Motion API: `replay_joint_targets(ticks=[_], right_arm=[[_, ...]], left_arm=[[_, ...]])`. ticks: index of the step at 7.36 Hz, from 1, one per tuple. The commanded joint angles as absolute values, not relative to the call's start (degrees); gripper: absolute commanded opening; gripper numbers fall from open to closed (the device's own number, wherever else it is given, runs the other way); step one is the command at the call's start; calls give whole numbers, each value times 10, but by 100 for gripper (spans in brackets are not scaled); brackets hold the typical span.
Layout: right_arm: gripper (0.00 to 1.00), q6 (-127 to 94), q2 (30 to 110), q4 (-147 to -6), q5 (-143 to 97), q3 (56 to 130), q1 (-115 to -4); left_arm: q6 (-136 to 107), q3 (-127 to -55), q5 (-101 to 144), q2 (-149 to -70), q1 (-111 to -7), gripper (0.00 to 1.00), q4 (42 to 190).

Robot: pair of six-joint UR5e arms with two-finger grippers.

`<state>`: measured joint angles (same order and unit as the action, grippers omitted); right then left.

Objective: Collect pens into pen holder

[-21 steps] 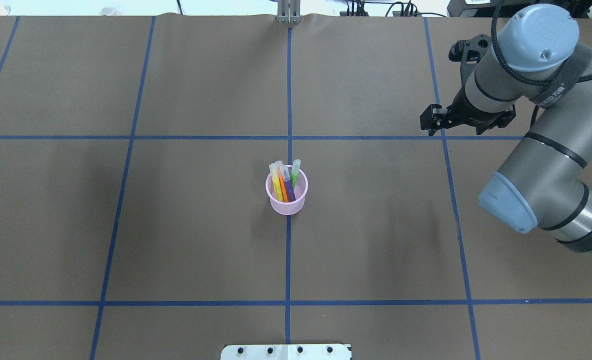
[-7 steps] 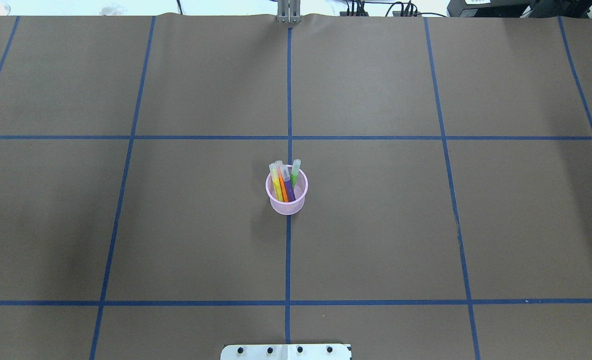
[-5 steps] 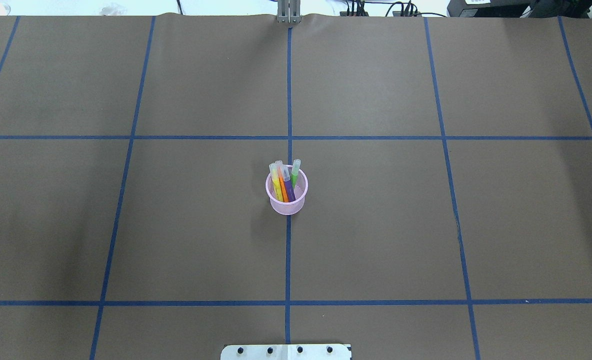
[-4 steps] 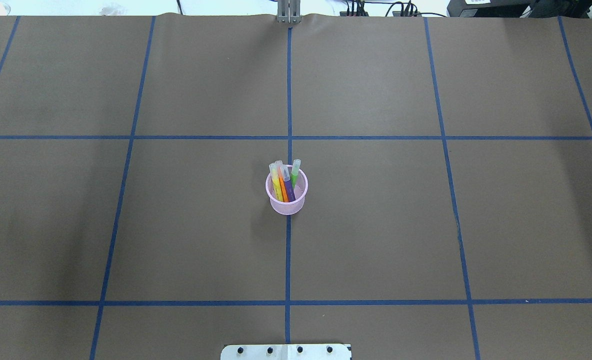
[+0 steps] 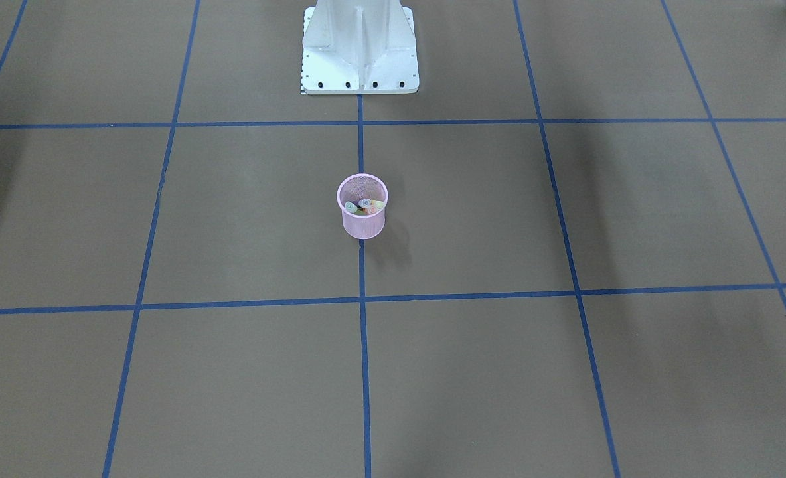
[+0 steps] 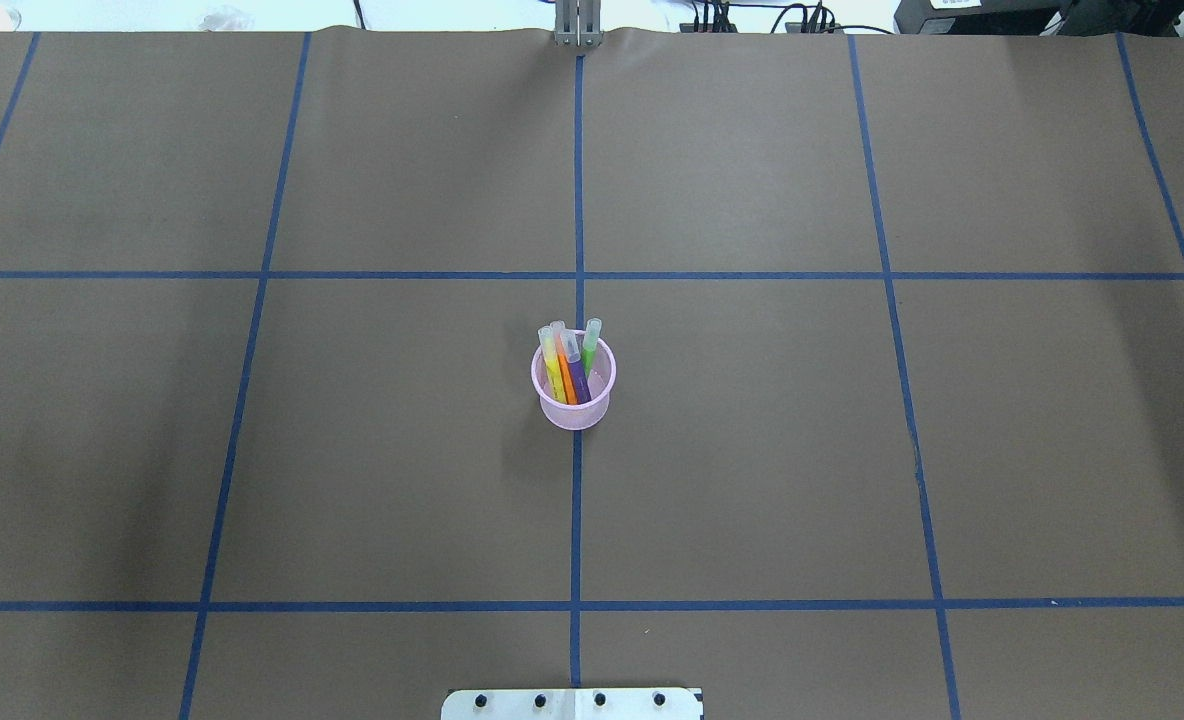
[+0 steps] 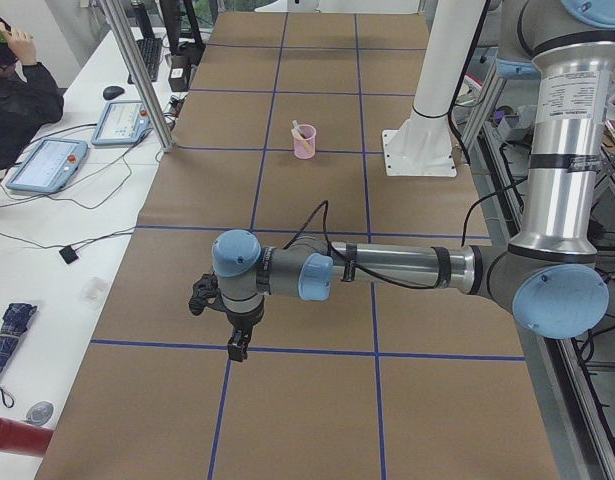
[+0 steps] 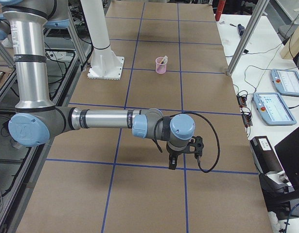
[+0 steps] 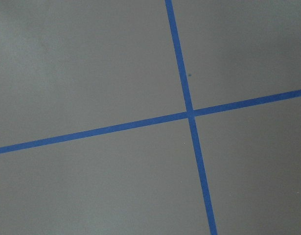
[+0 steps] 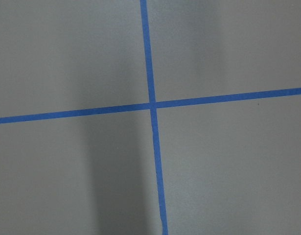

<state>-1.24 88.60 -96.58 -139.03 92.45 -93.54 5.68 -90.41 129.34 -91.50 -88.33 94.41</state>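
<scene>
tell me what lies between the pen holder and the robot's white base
Nothing but brown table cover and blue tape lines, as the front-facing view shows, between pen holder and white base.

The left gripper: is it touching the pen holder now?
Apart. The exterior left view shows the left gripper near the camera and the pen holder far up the table, with wide bare paper between them.

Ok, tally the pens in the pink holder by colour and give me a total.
yellow pen: 1
orange pen: 1
purple pen: 1
green pen: 1
Total: 4 pens, all standing in the pen holder.
</scene>
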Motion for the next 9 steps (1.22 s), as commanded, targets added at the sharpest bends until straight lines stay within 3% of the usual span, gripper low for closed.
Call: replay_joint_targets(ticks=[1,9], right_arm=[[100,-15,917,-965,-1365,963,-935],[100,-28,917,-966,-1351,959,-904]], left_arm=[[56,-904,1292,-915,-883,100,945],[57,-906,1291,-916,-882,100,944]])
